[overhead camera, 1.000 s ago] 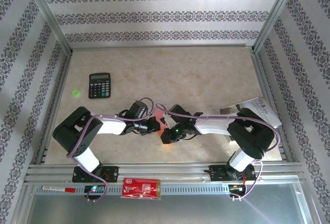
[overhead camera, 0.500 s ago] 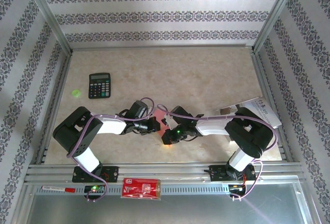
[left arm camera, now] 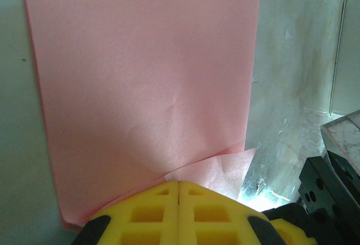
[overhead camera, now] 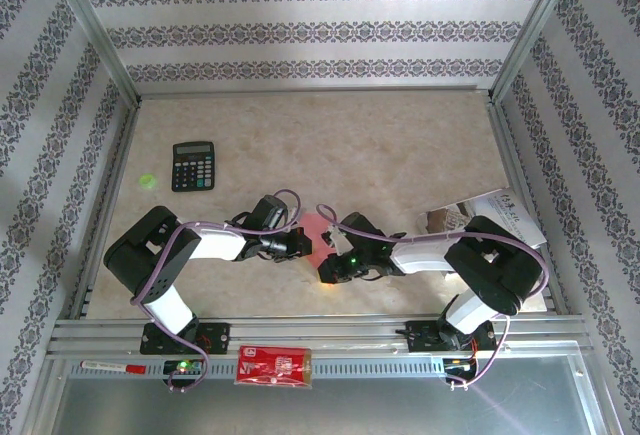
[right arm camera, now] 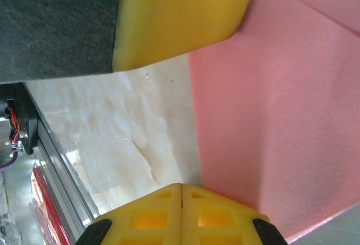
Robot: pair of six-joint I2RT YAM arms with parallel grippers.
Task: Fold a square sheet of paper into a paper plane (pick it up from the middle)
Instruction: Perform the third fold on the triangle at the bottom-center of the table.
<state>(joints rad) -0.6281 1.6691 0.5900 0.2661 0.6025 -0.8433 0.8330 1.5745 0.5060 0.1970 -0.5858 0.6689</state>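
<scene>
Claws crowd the middle of the worktop [overhead camera: 350, 145]. From overhead, the right claw [overhead camera: 327, 258] has dropped toward the front rail over the last second. Its forearm now lies flatter, and more of the pink sheet [overhead camera: 317, 228] shows between the two arms. The left claw [overhead camera: 303, 244] has kept its place just beside the sheet, and the calculator [overhead camera: 193, 166] sits well apart at the back left.

At the left wrist, the left claw [left arm camera: 179, 185] has its fingers pressed together, tips at the near edge of the sheet [left arm camera: 146, 87]. The sheet lies broad and flat on the worktop [left arm camera: 292, 87], with one small flap turned at the near right corner. I cannot tell whether the tips pinch the paper or only press on it.

At the right wrist, the right claw [right arm camera: 181, 190] is likewise together, having closed its last sliver in that second. It rests against the sheet's [right arm camera: 281, 115] edge, with bare worktop [right arm camera: 140, 132] to one side. Another yellow finger [right arm camera: 180, 19], likely the left claw's, crosses the top.

The shift looks like the right claw resetting for the next crease. The sheet is barely folded and is no dart yet.
</scene>
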